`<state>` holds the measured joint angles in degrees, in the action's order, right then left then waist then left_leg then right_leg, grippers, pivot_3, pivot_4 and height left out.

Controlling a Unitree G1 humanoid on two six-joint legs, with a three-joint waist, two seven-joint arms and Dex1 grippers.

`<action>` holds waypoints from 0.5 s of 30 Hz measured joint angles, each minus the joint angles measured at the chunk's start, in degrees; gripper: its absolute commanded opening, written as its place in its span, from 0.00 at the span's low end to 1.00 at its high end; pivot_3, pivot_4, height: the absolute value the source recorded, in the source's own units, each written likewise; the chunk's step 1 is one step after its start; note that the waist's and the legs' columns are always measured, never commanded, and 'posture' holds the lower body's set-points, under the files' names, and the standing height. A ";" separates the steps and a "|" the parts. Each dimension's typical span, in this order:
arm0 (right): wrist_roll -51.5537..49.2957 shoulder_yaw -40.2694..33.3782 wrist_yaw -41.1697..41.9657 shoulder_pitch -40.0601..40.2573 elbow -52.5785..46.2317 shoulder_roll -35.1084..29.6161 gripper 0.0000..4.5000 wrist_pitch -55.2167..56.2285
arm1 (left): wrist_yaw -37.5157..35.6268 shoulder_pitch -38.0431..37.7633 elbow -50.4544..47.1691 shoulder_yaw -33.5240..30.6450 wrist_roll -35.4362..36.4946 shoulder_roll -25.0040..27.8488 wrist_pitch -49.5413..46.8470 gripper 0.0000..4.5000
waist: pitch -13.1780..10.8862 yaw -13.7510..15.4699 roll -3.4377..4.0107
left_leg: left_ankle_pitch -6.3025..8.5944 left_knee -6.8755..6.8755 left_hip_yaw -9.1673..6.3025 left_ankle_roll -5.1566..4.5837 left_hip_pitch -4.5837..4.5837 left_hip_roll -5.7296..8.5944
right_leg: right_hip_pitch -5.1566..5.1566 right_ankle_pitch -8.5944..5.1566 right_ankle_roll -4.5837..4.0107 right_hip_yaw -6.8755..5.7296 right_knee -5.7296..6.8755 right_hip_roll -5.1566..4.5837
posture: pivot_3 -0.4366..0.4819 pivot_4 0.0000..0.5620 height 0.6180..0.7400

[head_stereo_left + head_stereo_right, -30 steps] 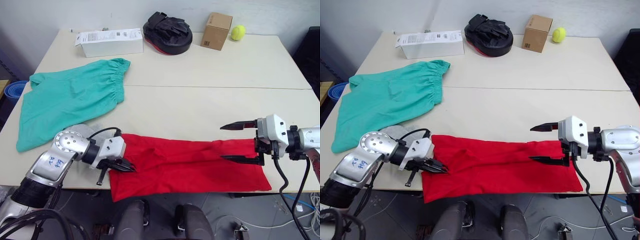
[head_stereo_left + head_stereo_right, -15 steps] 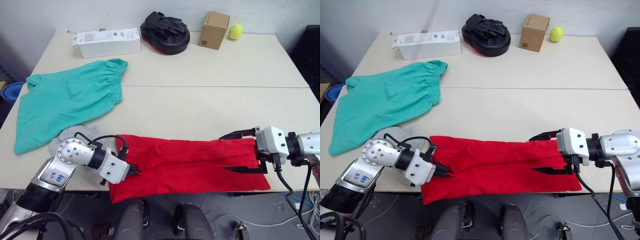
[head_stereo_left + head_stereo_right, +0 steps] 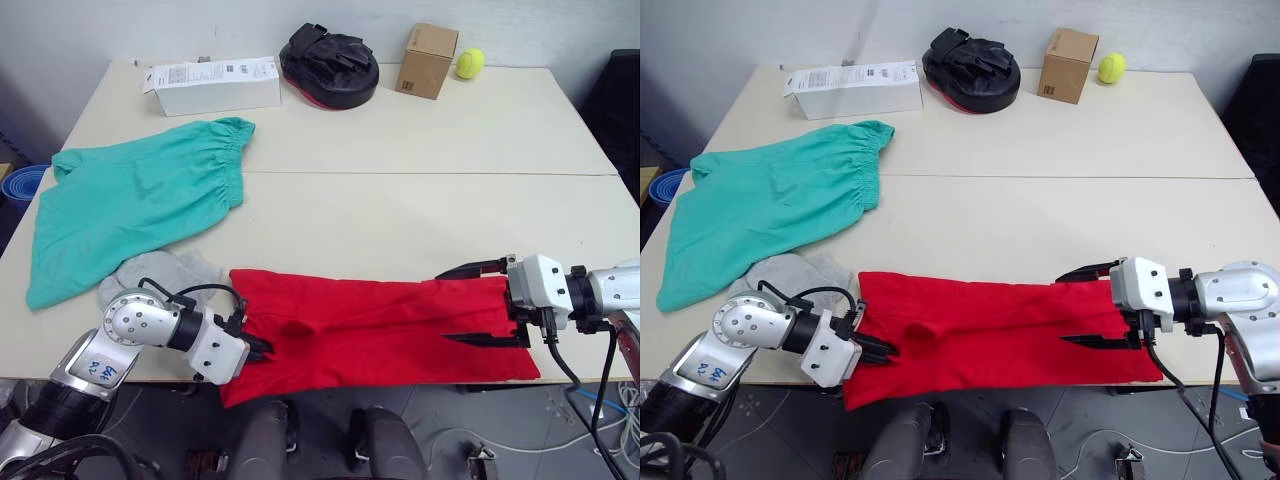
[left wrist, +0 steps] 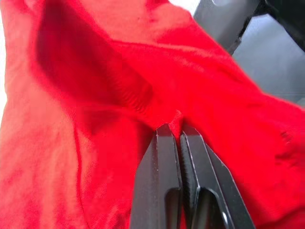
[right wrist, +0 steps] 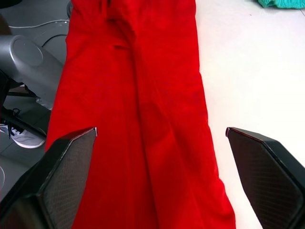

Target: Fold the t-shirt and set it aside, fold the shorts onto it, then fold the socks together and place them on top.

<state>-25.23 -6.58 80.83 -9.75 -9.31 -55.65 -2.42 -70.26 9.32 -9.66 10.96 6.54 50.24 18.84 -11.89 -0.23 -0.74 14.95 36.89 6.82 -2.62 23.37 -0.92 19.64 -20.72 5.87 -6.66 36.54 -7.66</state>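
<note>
At table's near edge, left tool pinching t-shirt, right tool wide open over it.

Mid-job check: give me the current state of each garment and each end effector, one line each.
t-shirt: folded into a long strip along the table's near edge, left end pinched.
shorts: spread flat, unfolded, far left of the table.
socks: lying loose beside the t-shirt's left end, not folded.
left end effector: shut on the t-shirt.
right end effector: open, straddling the t-shirt's right end.
</note>
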 measured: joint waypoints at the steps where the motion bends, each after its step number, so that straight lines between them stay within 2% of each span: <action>1: 0.05 0.03 0.03 0.00 0.16 0.00 0.98 0.03 | 0.35 -0.80 -1.16 -0.64 0.84 0.02 -1.98 0.05 | 0.00 0.00 0.00 | 0.00 0.00 0.00 0.00 0.01 0.00 | 0.00 0.00 0.00 0.00 0.00 0.00 | 0.48 0.27 1.00; 4: 0.18 0.11 0.04 -0.06 0.39 0.09 0.98 0.13 | 0.79 -2.13 -2.86 -1.95 2.33 0.71 -6.35 0.21 | 0.00 0.02 0.01 | 0.00 0.00 -0.01 0.01 -0.01 0.00 | 0.00 0.00 0.00 0.00 0.00 0.00 | 0.48 0.27 1.00; 9: 0.55 0.20 0.13 -0.23 0.74 0.17 0.98 0.23 | 1.25 -4.85 -6.42 -4.46 5.20 2.19 -11.85 0.58 | -0.01 0.03 0.02 | 0.02 -0.01 -0.02 0.03 0.00 -0.01 | 0.00 0.00 0.00 0.01 -0.01 0.00 | 0.48 0.27 1.00; 14: -0.36 -0.37 0.96 -0.32 1.07 -0.18 0.98 -1.32 | -0.33 -11.13 -12.80 -12.40 13.58 7.83 -21.50 0.94 | -0.03 -0.08 0.06 | 0.04 -0.07 -0.02 0.07 -0.02 -0.02 | 0.01 0.00 0.00 0.03 -0.05 0.00 | 0.48 0.27 1.00; 15: -0.64 -0.51 0.99 -0.34 1.17 -0.19 0.98 -1.61 | -0.59 -11.78 -13.65 -13.35 14.81 8.52 -23.02 0.99 | -0.04 -0.06 0.08 | 0.04 -0.08 -0.02 0.07 -0.03 -0.02 | 0.00 0.00 0.00 0.03 -0.05 0.00 | 0.48 0.27 1.00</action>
<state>-25.87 -7.09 81.82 -10.09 -8.13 -55.84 -4.03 -70.85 -2.45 -23.31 -2.39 21.36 58.77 -4.17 -11.93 -0.29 -0.66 14.99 36.81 6.80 -2.55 23.34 -0.94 19.64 -20.73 5.86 -6.63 36.49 -7.65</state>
